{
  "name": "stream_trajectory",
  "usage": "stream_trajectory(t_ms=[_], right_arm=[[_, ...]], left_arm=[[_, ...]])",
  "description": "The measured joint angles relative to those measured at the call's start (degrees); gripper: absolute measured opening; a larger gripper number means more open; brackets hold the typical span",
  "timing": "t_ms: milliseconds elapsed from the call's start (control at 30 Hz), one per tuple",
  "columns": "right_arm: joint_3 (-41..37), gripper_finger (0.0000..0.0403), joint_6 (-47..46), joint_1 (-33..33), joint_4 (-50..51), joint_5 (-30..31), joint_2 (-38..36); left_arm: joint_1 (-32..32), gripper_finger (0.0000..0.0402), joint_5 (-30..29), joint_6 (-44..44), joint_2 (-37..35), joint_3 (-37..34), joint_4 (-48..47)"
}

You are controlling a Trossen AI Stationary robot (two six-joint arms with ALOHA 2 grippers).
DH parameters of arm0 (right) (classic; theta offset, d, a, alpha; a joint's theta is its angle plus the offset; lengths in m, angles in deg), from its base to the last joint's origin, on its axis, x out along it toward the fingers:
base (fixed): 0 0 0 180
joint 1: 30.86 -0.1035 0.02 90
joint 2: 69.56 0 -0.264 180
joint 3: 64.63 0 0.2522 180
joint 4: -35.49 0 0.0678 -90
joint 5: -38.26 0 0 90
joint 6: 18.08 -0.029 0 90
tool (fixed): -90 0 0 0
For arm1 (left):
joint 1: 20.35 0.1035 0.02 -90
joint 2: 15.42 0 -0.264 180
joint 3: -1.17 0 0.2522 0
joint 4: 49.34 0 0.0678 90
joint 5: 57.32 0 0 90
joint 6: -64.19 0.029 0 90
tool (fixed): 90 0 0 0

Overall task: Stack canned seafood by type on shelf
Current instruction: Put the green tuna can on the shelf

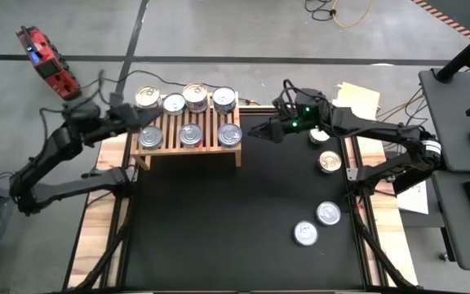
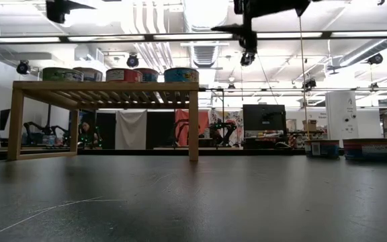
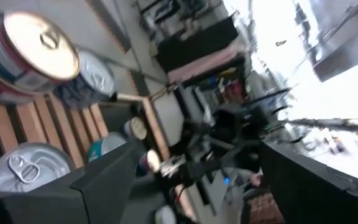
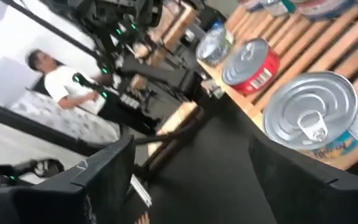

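Observation:
The light-wood shelf point(image 1: 188, 147) stands at the far left of the black mat, with several tins point(image 1: 191, 135) on its slats, some stacked point(image 1: 195, 95). Three loose tins point(image 1: 329, 161) point(image 1: 328, 213) point(image 1: 306, 233) lie on the mat's right side. Another tin point(image 1: 318, 135) shows partly under the right arm. My left gripper point(image 1: 144, 118) point(image 3: 197, 186) hovers open over the shelf's left end, nothing between its fingers. My right gripper point(image 1: 253, 131) point(image 4: 191, 180) hangs open just right of the shelf, near a silver tin point(image 4: 312, 121), and is likewise empty.
The near half of the black mat point(image 1: 219, 237) lies in front of the shelf. A red device point(image 1: 47, 59) sits beyond the far left corner, papers point(image 1: 359, 98) at the far right. A person in a white shirt point(image 4: 58, 87) is in the room behind.

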Motion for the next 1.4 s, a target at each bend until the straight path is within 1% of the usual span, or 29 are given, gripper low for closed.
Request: stream_trajectory(t_ms=[100, 200, 300, 400, 467, 533, 633, 700, 767, 867, 967, 1067, 1100, 1200, 1400], right_arm=[[5.21, 0.0283, 4.08, 0.00, 11.85, -0.05, 0.00], [10.79, 0.0267, 8.75, 0.00, 27.75, 0.66, 0.00], [15.43, 0.0251, 12.83, -0.02, 42.41, 2.87, 0.00], [18.57, 0.0239, 16.12, -0.02, 54.75, 6.33, -0.02], [19.43, 0.0233, 17.21, -0.02, 61.14, 8.31, -0.04], [19.37, 0.0227, 17.42, -0.02, 66.86, 9.85, -0.21], [17.18, 0.0220, 16.65, -0.04, 72.74, 13.37, -0.77], [14.62, 0.0214, 15.45, -0.04, 74.39, 14.91, -1.12], [11.07, 0.0207, 14.17, -0.04, 74.17, 15.22, -1.84], [4.90, 0.0194, 11.06, -0.04, 72.74, 15.48, -2.87], [-1.05, 0.0178, 8.22, -0.04, 71.09, 15.61, -3.19], [-5.83, 0.0162, 5.72, -0.04, 70.89, 16.06, -3.42], [-7.17, 0.0156, 5.30, -0.04, 70.88, 16.05, -3.45], [-10.09, 0.0140, 4.37, -0.14, 70.94, 15.56, -3.74], [-11.96, 0.0107, 3.76, -1.20, 71.59, 16.00, -5.35]], left_arm=[[-3.34, 0.0318, -2.89, 0.90, 2.63, 0.00, 0.40], [-5.26, 0.0317, -6.41, 1.51, 4.04, 0.53, -0.54], [-6.94, 0.0315, -7.36, 3.87, 6.34, 2.36, -0.48], [-8.70, 0.0315, -7.78, 7.01, 9.65, 5.44, -3.91], [-9.59, 0.0315, -8.44, 7.99, 12.35, 8.36, -8.65], [-10.38, 0.0315, -10.42, 8.57, 14.86, 11.90, -14.90], [-11.70, 0.0315, -14.76, 8.30, 18.92, 17.45, -27.90], [-12.68, 0.0315, -18.03, 7.03, 21.69, 20.81, -36.21], [-13.84, 0.0315, -20.89, 5.53, 23.92, 23.79, -43.26], [-15.34, 0.0315, -24.10, 3.35, 26.36, 26.91, -50.92], [-15.94, 0.0315, -24.77, -0.19, 28.02, 27.74, -56.15], [-16.01, 0.0315, -24.20, -4.18, 28.92, 27.37, -61.52], [-16.01, 0.0315, -23.64, -4.86, 29.18, 26.98, -62.69], [-16.38, 0.0315, -20.50, -4.74, 29.24, 25.47, -61.21], [-19.16, 0.0315, -20.26, -3.53, 29.41, 26.39, -60.22]])
